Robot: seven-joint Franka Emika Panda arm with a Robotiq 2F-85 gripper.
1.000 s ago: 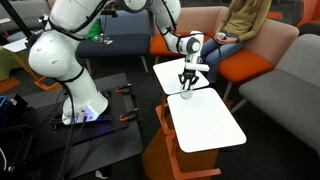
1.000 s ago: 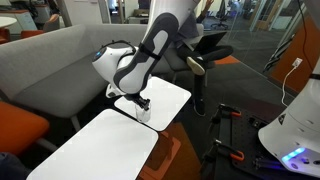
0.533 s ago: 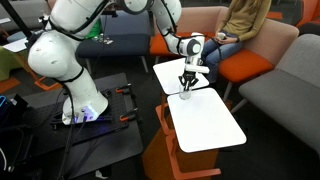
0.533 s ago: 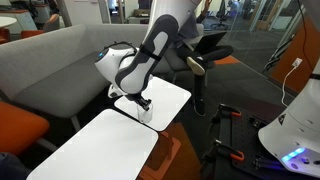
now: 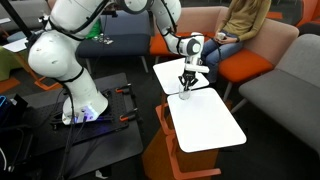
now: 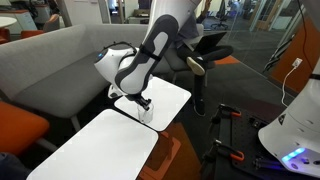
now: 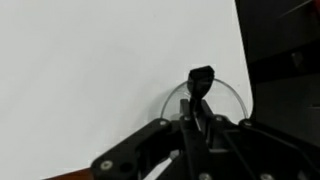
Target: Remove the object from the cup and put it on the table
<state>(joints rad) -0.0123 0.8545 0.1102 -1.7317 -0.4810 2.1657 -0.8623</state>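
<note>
The small clear cup (image 7: 236, 96) stands on the white table (image 7: 90, 70) near its edge; it shows faintly in both exterior views (image 5: 185, 96) (image 6: 146, 114). My gripper (image 7: 196, 118) points down at a slant into the cup, fingers pressed together on a thin dark object (image 7: 201, 77) whose tip sticks up inside the cup's rim. In both exterior views the gripper (image 5: 187, 86) (image 6: 140, 103) hangs just over the cup at the seam between the two white panels. The lower part of the object is hidden by my fingers.
A second white table panel (image 5: 205, 125) adjoins the first. Orange and grey sofa seats (image 5: 275, 80) surround them, and a seated person (image 5: 240, 25) is at the back. The dark floor and the robot base (image 5: 80, 105) lie to one side.
</note>
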